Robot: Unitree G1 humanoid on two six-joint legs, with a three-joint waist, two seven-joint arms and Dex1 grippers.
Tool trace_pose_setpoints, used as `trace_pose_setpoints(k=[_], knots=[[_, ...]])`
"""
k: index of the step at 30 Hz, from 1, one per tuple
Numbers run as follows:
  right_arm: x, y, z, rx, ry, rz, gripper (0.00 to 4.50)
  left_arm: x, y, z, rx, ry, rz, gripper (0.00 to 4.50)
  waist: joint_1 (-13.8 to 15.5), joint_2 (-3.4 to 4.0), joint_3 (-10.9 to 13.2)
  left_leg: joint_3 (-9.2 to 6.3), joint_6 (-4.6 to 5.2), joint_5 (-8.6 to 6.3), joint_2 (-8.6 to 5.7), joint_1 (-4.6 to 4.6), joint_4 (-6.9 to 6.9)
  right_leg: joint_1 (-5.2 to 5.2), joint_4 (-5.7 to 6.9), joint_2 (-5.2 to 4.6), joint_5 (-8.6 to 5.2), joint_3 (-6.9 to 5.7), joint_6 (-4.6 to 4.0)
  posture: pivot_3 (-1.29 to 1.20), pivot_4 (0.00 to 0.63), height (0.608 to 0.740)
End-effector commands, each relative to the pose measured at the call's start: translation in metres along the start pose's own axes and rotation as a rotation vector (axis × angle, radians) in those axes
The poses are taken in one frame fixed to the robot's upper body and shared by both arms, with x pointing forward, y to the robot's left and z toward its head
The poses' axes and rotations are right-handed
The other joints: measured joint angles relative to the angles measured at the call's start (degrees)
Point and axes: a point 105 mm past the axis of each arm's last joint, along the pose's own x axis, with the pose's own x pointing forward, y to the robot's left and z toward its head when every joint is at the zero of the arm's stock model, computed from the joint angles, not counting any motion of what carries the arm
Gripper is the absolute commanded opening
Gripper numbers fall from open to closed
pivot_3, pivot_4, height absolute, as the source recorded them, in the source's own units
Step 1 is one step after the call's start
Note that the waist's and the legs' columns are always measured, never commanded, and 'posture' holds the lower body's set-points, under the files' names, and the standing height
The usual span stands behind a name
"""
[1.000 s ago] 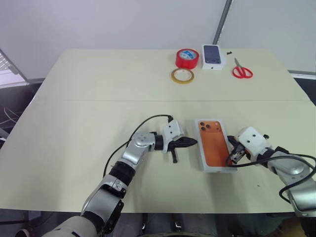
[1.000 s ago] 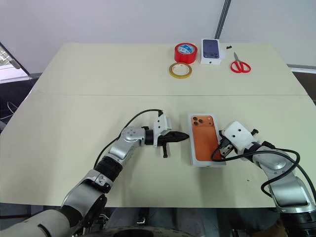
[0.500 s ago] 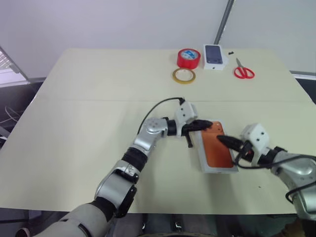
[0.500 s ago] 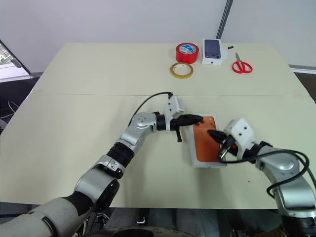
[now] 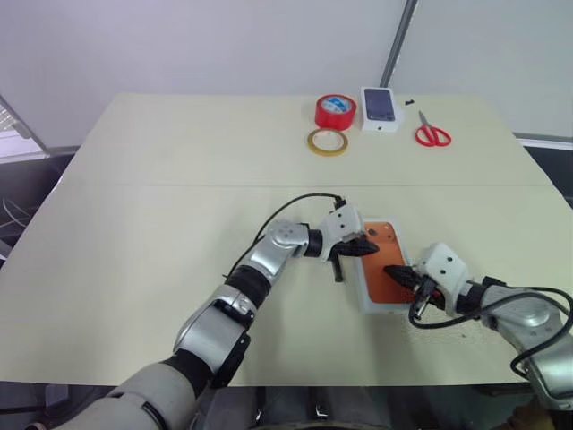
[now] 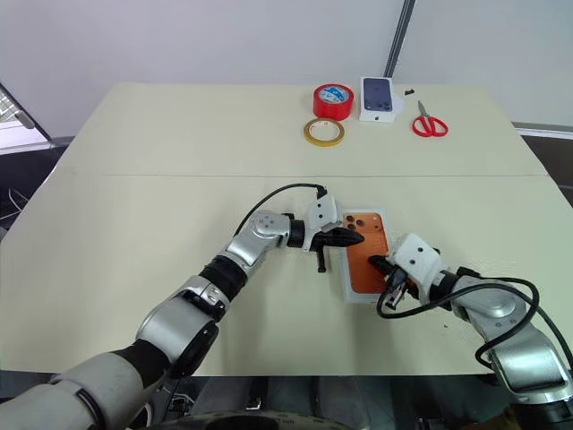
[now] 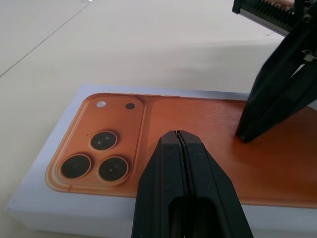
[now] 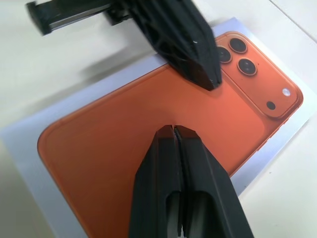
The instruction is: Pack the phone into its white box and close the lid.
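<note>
The copper-orange phone (image 6: pixel 363 276) is a picture on the white box's lid, its camera bump toward the table's far side. My left gripper (image 5: pixel 374 246) is shut, and its tip rests over the lid beside the camera bump. From the other side my right gripper (image 5: pixel 391 270) is also shut, its tip down on the lid's middle. The left wrist view has the shut left gripper (image 7: pixel 177 134) above the lid (image 7: pixel 198 114). In the right wrist view the shut right gripper (image 8: pixel 173 128) sits over the lid (image 8: pixel 99 148). Nothing is held. The lid is on the box.
At the table's far edge stand a red tape roll (image 5: pixel 336 111), a tan tape ring (image 5: pixel 328 141), a small white box with a dark phone picture (image 5: pixel 380 107) and red scissors (image 5: pixel 432 135). The cream table (image 5: pixel 161 224) stretches bare to the left.
My left gripper moved right from beside the box onto the lid's camera end. The right gripper swung left from the box's near right edge onto the lid's middle.
</note>
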Motion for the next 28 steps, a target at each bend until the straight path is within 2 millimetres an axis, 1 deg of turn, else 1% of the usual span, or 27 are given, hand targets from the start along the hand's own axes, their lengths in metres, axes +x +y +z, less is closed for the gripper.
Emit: trace_pose_setpoints(k=[1, 2, 3, 4, 5, 6, 7, 8, 10, 11, 12, 14, 16, 18, 20, 21, 23, 26, 28], knots=[[-0.005, -0.011, 0.041, 0.039, -0.201, -0.013, 1.79, -0.028, 0.009, 0.043, 0.04, -0.195, 0.018, 1.32, -0.5, 0.15, 0.1, 0.0, -0.01, 0.0, 0.0, -0.07, 0.0, -0.1, 0.04, -0.01, 0.0, 0.01, -0.01, 0.0, 0.15, 0.74], [-0.006, -0.013, 0.048, 0.036, -0.229, -0.016, 2.32, -0.035, 0.01, 0.052, 0.063, -0.222, 0.027, 1.84, -0.6, 0.2, 0.1, 0.01, -0.03, 0.02, 0.01, -0.2, 0.0, -0.27, 0.1, -0.02, 0.01, 0.04, -0.01, 0.0, 0.15, 0.74], [-0.006, -0.015, 0.052, 0.042, -0.248, -0.025, 2.88, -0.042, 0.011, 0.055, 0.078, -0.223, 0.041, 2.37, -0.5, 0.21, 0.1, 0.01, -0.08, 0.04, 0.01, -0.27, 0.0, -0.36, 0.17, -0.04, 0.01, 0.04, -0.01, 0.0, 0.15, 0.74], [-0.006, -0.017, 0.053, 0.047, -0.254, -0.034, 3.29, -0.045, 0.011, 0.057, 0.086, -0.219, 0.047, 2.8, -0.5, 0.21, 0.2, 0.01, -0.09, 0.05, 0.0, -0.3, 0.0, -0.4, 0.18, -0.05, 0.01, 0.04, -0.01, 0.0, 0.15, 0.74], [-0.005, -0.018, 0.057, 0.055, -0.263, -0.03, 3.85, -0.052, 0.012, 0.058, 0.114, -0.219, 0.071, 3.32, -0.2, 0.23, 0.1, 0.0, -0.1, 0.06, 0.01, -0.29, 0.0, -0.4, 0.19, -0.05, 0.01, 0.03, -0.01, 0.0, 0.15, 0.74], [-0.003, -0.02, 0.062, 0.036, -0.269, -0.031, 4.29, -0.065, 0.017, 0.058, 0.116, -0.218, 0.114, 3.75, 0.0, 0.23, 0.1, 0.01, -0.1, 0.05, 0.0, -0.28, 0.0, -0.37, 0.18, -0.07, 0.01, 0.03, -0.01, 0.0, 0.15, 0.74], [-0.001, -0.022, 0.068, 0.015, -0.274, -0.029, 4.5, -0.078, 0.02, 0.056, 0.109, -0.203, 0.152, 4.27, 0.0, 0.25, 0.1, 0.01, -0.11, 0.05, -0.01, -0.29, 0.0, -0.37, 0.16, -0.08, 0.01, 0.03, -0.01, 0.0, 0.15, 0.74], [0.001, -0.023, 0.072, 0.001, -0.277, -0.028, 4.5, -0.087, 0.022, 0.054, 0.101, -0.19, 0.176, 4.27, -0.1, 0.25, 0.1, 0.02, -0.11, 0.05, -0.02, -0.29, -0.01, -0.38, 0.16, -0.1, 0.01, 0.04, -0.01, 0.0, 0.15, 0.74], [0.002, -0.025, 0.076, -0.051, -0.285, -0.029, 4.5, -0.106, 0.023, 0.04, 0.107, -0.123, 0.227, 4.27, -0.1, 0.26, 0.1, 0.03, -0.11, 0.05, -0.02, -0.27, -0.03, -0.4, 0.17, -0.1, 0.01, 0.05, -0.01, 0.0, 0.15, 0.74], [0.002, -0.027, 0.073, -0.072, -0.271, -0.032, 4.5, -0.117, 0.023, 0.034, 0.101, -0.104, 0.25, 4.27, 0.0, 0.26, 0.1, 0.01, -0.11, 0.05, -0.02, -0.26, -0.04, -0.39, 0.19, -0.1, 0.01, 0.04, -0.01, 0.0, 0.15, 0.74], [0.003, -0.028, 0.071, -0.085, -0.26, -0.034, 4.5, -0.125, 0.023, 0.03, 0.095, -0.093, 0.265, 4.27, 0.0, 0.27, 0.1, 0.02, -0.11, 0.05, -0.02, -0.26, -0.05, -0.41, 0.19, -0.1, 0.0, 0.04, -0.01, 0.0, 0.15, 0.74], [0.0, -0.028, 0.054, -0.071, -0.226, -0.013, 4.5, -0.151, 0.023, 0.015, 0.069, -0.048, 0.324, 4.27, 0.3, 0.26, 0.1, 0.02, -0.11, 0.05, -0.02, -0.27, -0.04, -0.4, 0.17, -0.1, 0.0, 0.04, -0.01, 0.0, 0.15, 0.74], [-0.004, -0.03, 0.044, -0.069, -0.209, -0.013, 4.5, -0.166, 0.022, 0.006, 0.047, -0.01, 0.364, 4.27, 0.5, 0.26, 0.1, 0.01, -0.1, 0.05, -0.02, -0.3, -0.04, -0.39, 0.13, -0.13, 0.0, 0.04, -0.01, 0.0, 0.15, 0.74], [-0.016, -0.025, 0.035, -0.049, -0.199, 0.02, 4.5, -0.185, 0.017, 0.001, 0.068, 0.022, 0.394, 4.27, 0.5, 0.28, 0.1, 0.01, -0.1, 0.04, -0.04, -0.39, -0.04, -0.43, 0.07, -0.17, 0.0, 0.04, -0.01, 0.0, 0.15, 0.74], [-0.029, -0.027, 0.028, -0.041, -0.191, 0.027, 4.5, -0.203, 0.013, -0.005, 0.067, 0.059, 0.444, 4.27, 0.4, 0.29, 0.1, 0.02, -0.09, 0.04, -0.05, -0.42, -0.04, -0.43, 0.03, -0.21, 0.0, 0.04, -0.01, 0.0, 0.15, 0.74], [-0.036, -0.029, 0.024, -0.041, -0.18, 0.028, 4.5, -0.209, 0.011, -0.006, 0.059, 0.066, 0.461, 4.27, 0.4, 0.29, 0.1, 0.02, -0.08, 0.03, -0.04, -0.42, -0.03, -0.42, 0.0, -0.21, 0.01, 0.04, -0.01, 0.0, 0.15, 0.74], [-0.044, -0.031, 0.018, -0.037, -0.159, 0.033, 4.5, -0.215, 0.006, -0.006, 0.055, 0.067, 0.477, 4.27, 0.3, 0.31, 0.2, 0.02, -0.08, 0.03, -0.04, -0.39, -0.03, -0.4, 0.0, -0.22, 0.01, 0.04, -0.02, 0.0, 0.15, 0.74], [-0.061, -0.04, 0.003, -0.041, -0.103, 0.034, 4.5, -0.235, -0.005, -0.011, 0.053, 0.083, 0.51, 4.27, 0.1, 0.37, 0.2, 0.02, -0.09, 0.03, -0.03, -0.2, -0.1, -0.25, -0.01, -0.22, 0.0, 0.04, -0.04, 0.0, 0.15, 0.74], [-0.067, -0.046, 0.001, -0.056, -0.087, 0.031, 4.5, -0.245, -0.011, -0.016, 0.056, 0.113, 0.522, 4.27, 0.0, 0.38, 0.2, 0.02, -0.09, 0.02, -0.02, -0.16, -0.2, -0.22, -0.08, -0.22, -0.01, 0.05, -0.04, 0.0, 0.15, 0.74]])
